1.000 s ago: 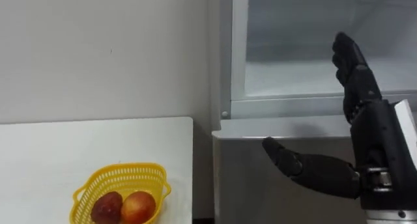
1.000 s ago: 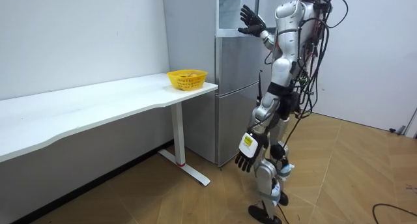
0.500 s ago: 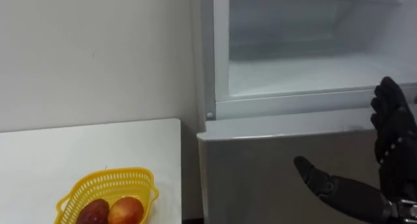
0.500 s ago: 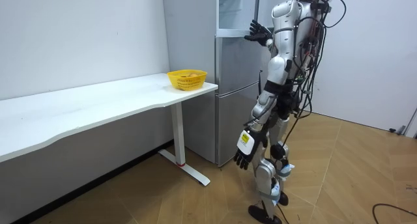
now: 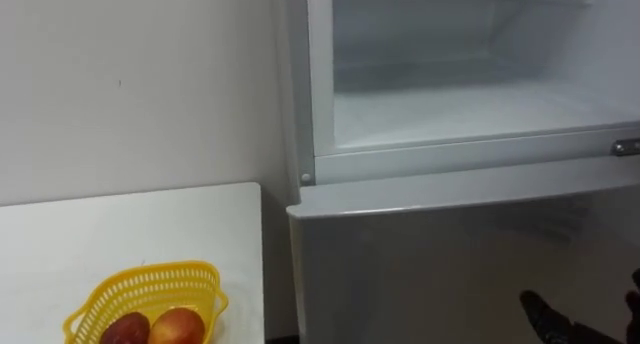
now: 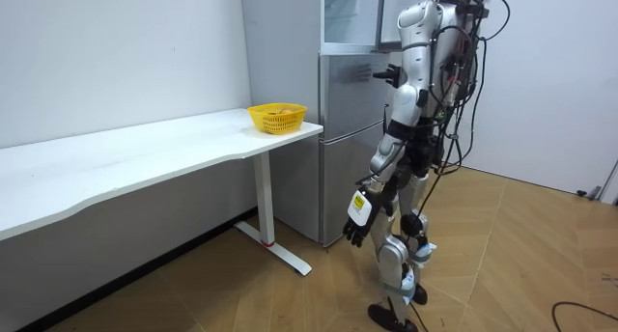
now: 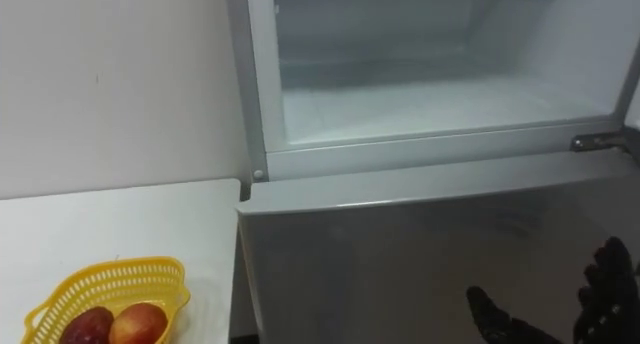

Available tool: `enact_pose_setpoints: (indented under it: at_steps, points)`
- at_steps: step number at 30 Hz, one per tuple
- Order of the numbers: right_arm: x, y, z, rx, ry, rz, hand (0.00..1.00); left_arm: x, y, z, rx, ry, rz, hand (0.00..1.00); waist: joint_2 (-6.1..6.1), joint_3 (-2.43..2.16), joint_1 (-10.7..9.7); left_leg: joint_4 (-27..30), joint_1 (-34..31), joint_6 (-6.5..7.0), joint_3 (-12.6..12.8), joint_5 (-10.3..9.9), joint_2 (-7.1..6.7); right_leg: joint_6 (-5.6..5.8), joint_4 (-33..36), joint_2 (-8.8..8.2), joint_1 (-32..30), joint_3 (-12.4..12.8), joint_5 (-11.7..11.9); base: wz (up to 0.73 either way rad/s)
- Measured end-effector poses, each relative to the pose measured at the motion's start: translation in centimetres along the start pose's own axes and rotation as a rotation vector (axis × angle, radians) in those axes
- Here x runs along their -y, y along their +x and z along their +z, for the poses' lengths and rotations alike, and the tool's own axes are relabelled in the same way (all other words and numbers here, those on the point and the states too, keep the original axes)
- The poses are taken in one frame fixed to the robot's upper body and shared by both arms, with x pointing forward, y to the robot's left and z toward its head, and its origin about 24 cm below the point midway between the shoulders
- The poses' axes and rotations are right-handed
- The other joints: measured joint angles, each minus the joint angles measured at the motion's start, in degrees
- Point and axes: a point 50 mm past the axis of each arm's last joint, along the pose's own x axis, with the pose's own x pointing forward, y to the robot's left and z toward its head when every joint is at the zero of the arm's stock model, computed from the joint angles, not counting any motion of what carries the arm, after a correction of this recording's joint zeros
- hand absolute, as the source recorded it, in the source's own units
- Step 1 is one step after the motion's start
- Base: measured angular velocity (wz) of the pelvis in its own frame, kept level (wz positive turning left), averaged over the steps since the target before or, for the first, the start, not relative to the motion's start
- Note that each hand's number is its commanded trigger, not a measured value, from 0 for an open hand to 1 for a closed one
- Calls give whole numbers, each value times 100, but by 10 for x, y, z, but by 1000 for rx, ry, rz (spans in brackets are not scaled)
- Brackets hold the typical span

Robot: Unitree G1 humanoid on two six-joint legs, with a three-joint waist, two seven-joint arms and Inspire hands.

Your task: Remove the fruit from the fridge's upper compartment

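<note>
Upper compartment (image 5: 470, 94) of the fridge is standing open. Its white shelf (image 5: 450, 109) is looking bare across the part facing the head camera. What is to come out I cannot tell; anything there would be sitting deeper in or off to the sides. The shelf's long edge is running left to right.

Right hand (image 7: 605, 289) is hanging low in front of the closed lower door (image 5: 450, 254), fingers spread and straight, gripping nothing. From it, the opening is lying up and to the left, so a reach would be calling for a lift first, then a push inward. This is the nearer hand by my reckoning.

Left hand (image 6: 359, 226) is dangling beside the thigh, fingers loose, carrying nothing.

The robot is standing close before the fridge. To its left, a yellow basket (image 5: 140, 276) is sitting on the white counter (image 5: 100, 224), holding a dark red fruit (image 5: 125, 329) and an orange-red fruit (image 5: 178, 326) that are touching.
</note>
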Motion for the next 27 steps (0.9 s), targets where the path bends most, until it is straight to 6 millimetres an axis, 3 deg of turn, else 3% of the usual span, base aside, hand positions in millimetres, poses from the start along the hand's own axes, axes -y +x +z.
enact_pose_setpoints:
  at_steps: [4, 7, 14, 20, 22, 27]
  points:
    - [21, -2, -26, -119, -20, -129, 0, 0, 0, -3, -15, -2, 19, 0, -7, -6, -48, -1, 2, 0, 0, 0, -3, 0, 2, 0, 4, 4, 0, 0]
    - [36, -1, -31, -158, 19, -244, 0, 1, -1, -5, -20, -23, 17, 0, 3, -2, -88, -2, 4, 0, -3, 0, -6, 1, 6, 0, 6, 6, 0, 0]
    - [60, 2, -28, -179, 113, -472, 0, 1, -2, -9, -27, -46, 19, 0, -15, 7, -190, -12, -10, 0, -38, 0, -4, 2, 23, -10, -24, 5, -9, 0]
    - [94, 9, -14, -148, 209, -729, 0, -5, -4, -6, 10, -68, 49, 0, -83, 3, -223, -12, -81, 0, -54, 1, -16, 11, 46, 2, -97, 0, -12, 2]
    - [102, 11, -9, -143, 268, -779, 0, -8, -5, -6, 12, -81, 58, 0, -113, 8, -277, -13, -82, 0, -53, 1, -17, 11, 43, -5, -104, 2, -12, 0]
    - [112, 25, -2, -193, 646, -856, 0, -12, -5, -7, 16, -77, 65, 0, -196, 13, -367, -18, -71, 0, -48, 1, -22, 14, 51, 2, -105, 9, -14, -2]
